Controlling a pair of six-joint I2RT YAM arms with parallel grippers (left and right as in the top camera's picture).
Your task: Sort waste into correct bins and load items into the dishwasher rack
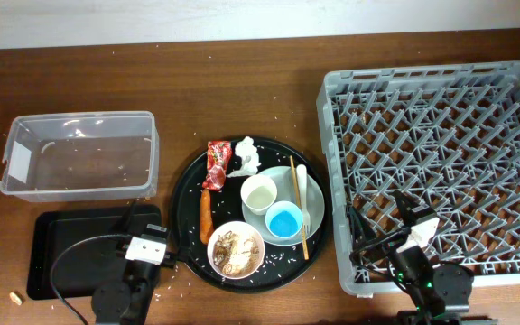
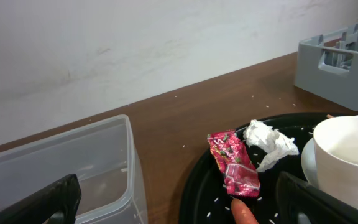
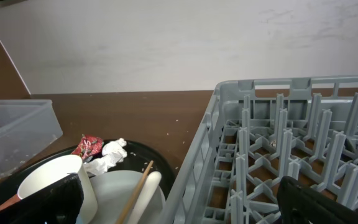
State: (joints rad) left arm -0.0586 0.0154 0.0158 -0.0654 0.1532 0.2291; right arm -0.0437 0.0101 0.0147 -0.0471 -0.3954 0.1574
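Note:
On the round black tray (image 1: 186, 194) lie a red wrapper (image 1: 217, 165), white tissue (image 1: 246, 157), orange stick (image 1: 206, 217), a white bowl (image 1: 236, 250) with brownish scraps, a white cup (image 1: 259, 193), a blue-inside cup (image 1: 284, 222), and a pale plate (image 1: 314, 217) with the fork (image 1: 301, 185) and chopsticks (image 1: 297, 212). The grey rack (image 1: 441, 171) is at the right. The clear tub (image 1: 79, 153) and black rectangular tray (image 1: 70, 253) are at the left. My left gripper (image 2: 185, 205) is open and empty over the black tray's right end, facing the wrapper (image 2: 234, 163). My right gripper (image 3: 185, 208) is open and empty above the rack's front-left corner.
Rice grains are scattered over the round tray and the wooden table. A small brown bit (image 1: 13, 295) lies left of the black rectangular tray. The left wrist view shows the tissue (image 2: 269, 142) and white cup (image 2: 347, 149). The rack wall (image 3: 210, 168) shows between my right fingers in the right wrist view.

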